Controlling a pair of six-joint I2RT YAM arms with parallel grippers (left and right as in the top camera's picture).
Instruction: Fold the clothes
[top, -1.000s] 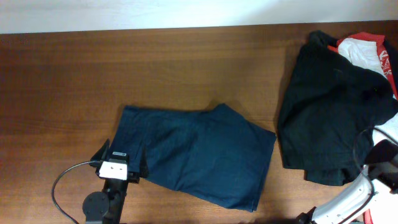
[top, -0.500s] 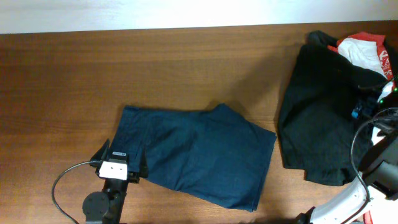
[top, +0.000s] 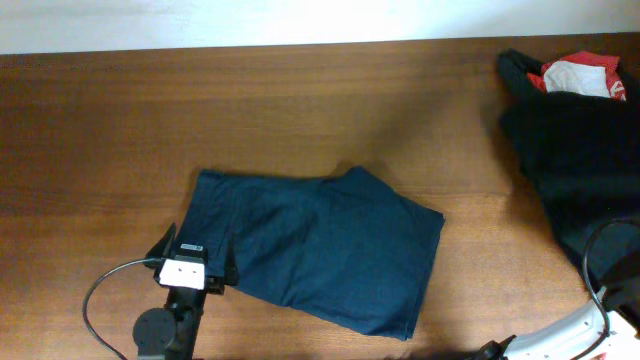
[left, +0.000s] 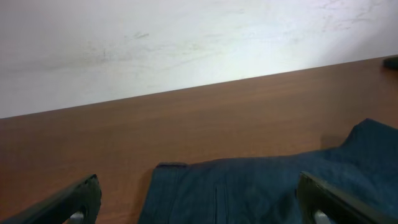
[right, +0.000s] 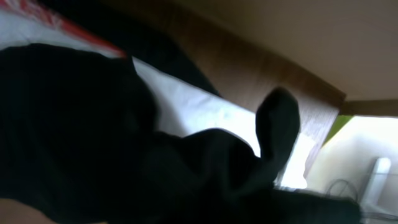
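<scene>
Wooden table (top: 300, 110): navy shorts (top: 320, 250) lie folded; left gripper (left: 199, 205) jaws apart. Far-right black garment (top: 585, 160) probably next: spread flat before folding.

Shorts (top: 315, 255) on table (top: 200, 110) centre, other clothes (top: 585, 150) right

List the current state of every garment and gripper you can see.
navy shorts: folded, lying flat.
black garment: unfolded, bunched at the right edge.
red-and-white garment: crumpled, partly under the black garment.
left gripper: open, at the shorts' left edge.
right gripper: black cloth fills its wrist view, and its jaws are nearly shut.
</scene>
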